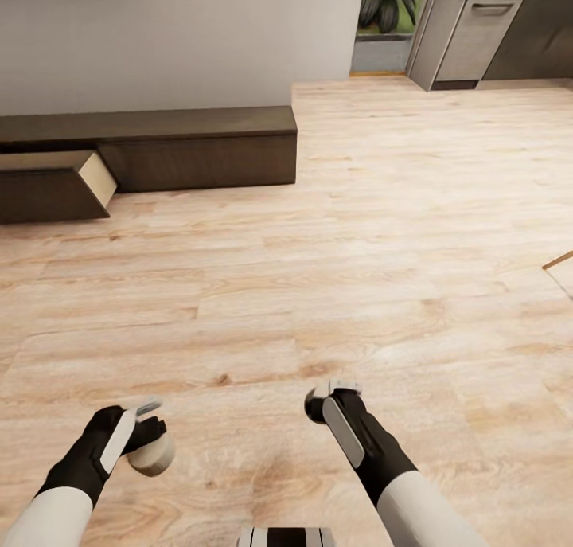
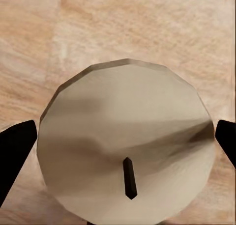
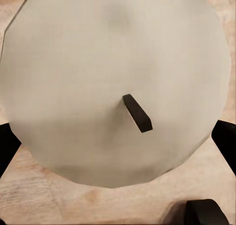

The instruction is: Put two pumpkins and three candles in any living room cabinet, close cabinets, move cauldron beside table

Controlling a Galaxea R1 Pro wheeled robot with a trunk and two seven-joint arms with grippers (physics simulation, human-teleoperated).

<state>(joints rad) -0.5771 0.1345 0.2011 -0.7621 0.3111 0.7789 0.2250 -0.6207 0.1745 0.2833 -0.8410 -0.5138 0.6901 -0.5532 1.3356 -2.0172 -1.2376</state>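
Left tool (image 1: 147, 429) grasping candle (image 1: 153, 455), right tool (image 3: 118, 136) grasping second candle (image 3: 113, 82) — cabinet (image 1: 159, 145) drawer open

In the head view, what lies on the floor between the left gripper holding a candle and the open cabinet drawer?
Nothing: in the head view, only bare wooden floor lies between the left gripper with its candle and the open drawer of the cabinet.

candle (image 3: 115, 82) with dark wick, between black pincer fingers (image 3: 227, 141), wood floor (image 3: 59, 200)
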